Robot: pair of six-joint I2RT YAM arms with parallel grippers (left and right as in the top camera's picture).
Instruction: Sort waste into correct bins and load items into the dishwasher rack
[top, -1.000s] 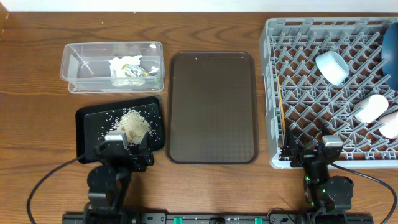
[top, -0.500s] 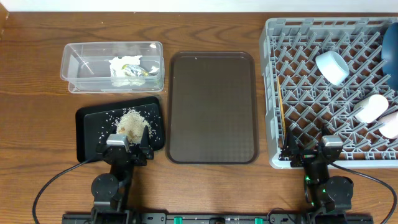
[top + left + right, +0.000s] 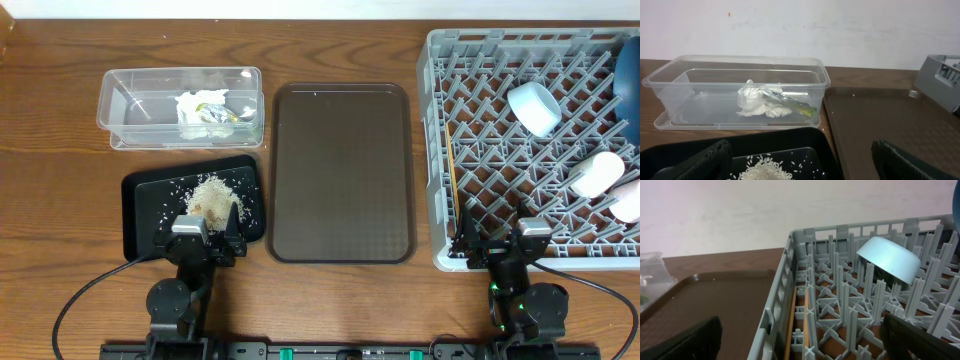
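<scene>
The crumpled napkin (image 3: 205,109) with its yellow-green scrap lies in the clear tub (image 3: 130,112); it also shows in the left wrist view (image 3: 760,98). The rice heap (image 3: 213,196) lies on the black tray (image 3: 145,215). The grey rack (image 3: 470,120) holds the light-blue bowl (image 3: 534,108), the dark-blue dish (image 3: 629,75) at its right edge, two pale cups (image 3: 598,174) and the chopsticks (image 3: 452,170). My left gripper (image 3: 205,243) is open and empty over the black tray's near edge. My right gripper (image 3: 500,245) is open and empty at the rack's near left corner.
A large brown serving tray (image 3: 342,170) lies between the bins and the rack. Black cables run outward from both grippers. A white wall stands behind the table.
My left gripper has moved slightly away from the table's front edge. The right arm has not moved.
</scene>
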